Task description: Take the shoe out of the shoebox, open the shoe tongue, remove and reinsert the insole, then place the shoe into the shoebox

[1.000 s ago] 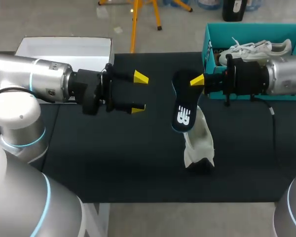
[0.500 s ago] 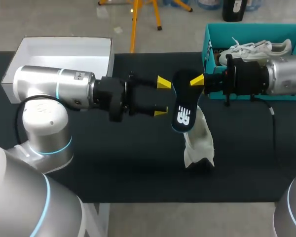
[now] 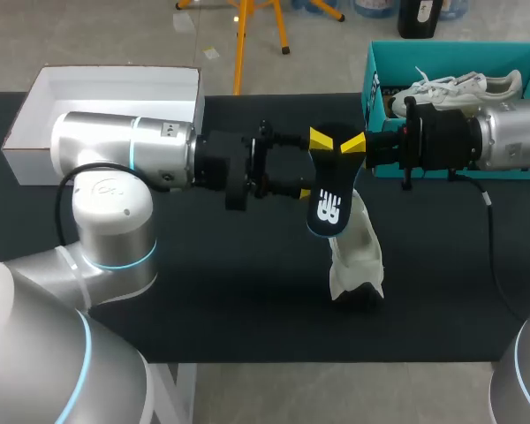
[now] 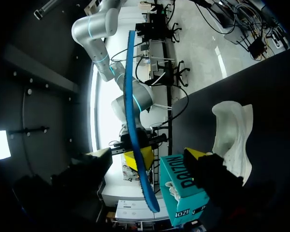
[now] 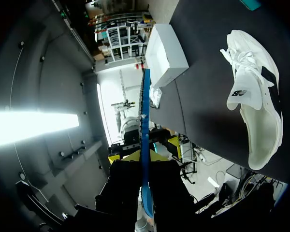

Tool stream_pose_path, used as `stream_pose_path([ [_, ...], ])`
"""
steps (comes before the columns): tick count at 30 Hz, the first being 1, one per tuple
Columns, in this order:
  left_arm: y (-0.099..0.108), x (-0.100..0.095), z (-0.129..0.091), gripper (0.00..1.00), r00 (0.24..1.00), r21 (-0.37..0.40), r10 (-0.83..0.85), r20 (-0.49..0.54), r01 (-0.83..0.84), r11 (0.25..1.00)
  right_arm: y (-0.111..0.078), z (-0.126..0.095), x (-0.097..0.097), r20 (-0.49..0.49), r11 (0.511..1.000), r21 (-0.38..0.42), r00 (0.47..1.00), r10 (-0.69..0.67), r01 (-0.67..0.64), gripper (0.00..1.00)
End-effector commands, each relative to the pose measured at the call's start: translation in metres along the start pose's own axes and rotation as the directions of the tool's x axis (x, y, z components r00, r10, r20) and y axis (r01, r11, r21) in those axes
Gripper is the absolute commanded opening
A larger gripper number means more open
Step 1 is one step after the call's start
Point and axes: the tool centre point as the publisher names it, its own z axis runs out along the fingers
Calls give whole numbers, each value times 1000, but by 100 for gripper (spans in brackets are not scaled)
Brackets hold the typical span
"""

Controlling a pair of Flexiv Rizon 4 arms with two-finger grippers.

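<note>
Clamps the black insole (image 3: pixel 329 208) near its far end between both fingers of the right gripper (image 3: pixel 352 146), over the middle of the table (image 3: pixel 203 291). Brackets the same insole with the left gripper (image 3: pixel 314 165), fingers spread wide to either side, a gap showing at each. Has the white shoe (image 3: pixel 358 252) down on the table just near of the insole's lower end. Shows the teal shoebox (image 3: pixel 375 88) at far right, a second shoe (image 3: pixel 450 87) inside, and a white box (image 3: pixel 115 84) at far left.
</note>
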Motion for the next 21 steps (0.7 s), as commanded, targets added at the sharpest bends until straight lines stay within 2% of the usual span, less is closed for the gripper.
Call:
stream_pose_path([
  [1,1,0,2,41,1000,-11,-1,-4,1,1000,-1,1,0,3,1000,-1,1000,1,-1,0],
  [5,5,-1,1,22,1000,-33,9,-6,-9,999,-1,1,0,3,1000,-1,1000,1,-1,0],
  [6,6,-2,1,10,1000,-36,13,-7,-13,999,-1,1,0,3,1000,-1,1000,1,-1,0],
  [7,6,-2,2,7,1000,-35,13,-6,-13,999,-1,1,0,3,1000,-1,1000,1,-1,0],
  [10,6,-3,3,10,1000,-37,22,2,-22,999,-1,1,0,3,1000,-1,1000,1,-1,0],
  [13,5,-4,4,23,1000,-36,24,7,-24,999,-1,1,0,3,1000,-1,1000,1,-1,0],
  [14,4,-5,5,24,1000,-34,21,12,-21,999,-1,1,0,3,1000,-1,1000,1,-1,0],
  [16,3,-5,7,18,1000,-34,22,12,-22,999,-1,1,0,3,1000,-1,1000,1,-1,0],
  [19,0,-6,6,15,1000,-29,21,13,-20,999,-1,1,0,3,1000,-1,1000,1,-1,0],
  [20,0,-6,5,0,1000,-28,20,14,-19,999,-1,1,0,3,1000,-1,1000,1,-1,0],
  [21,0,-6,4,0,1000,-28,14,16,-14,1000,-1,1,0,3,1000,-1,1000,1,-1,0],
])
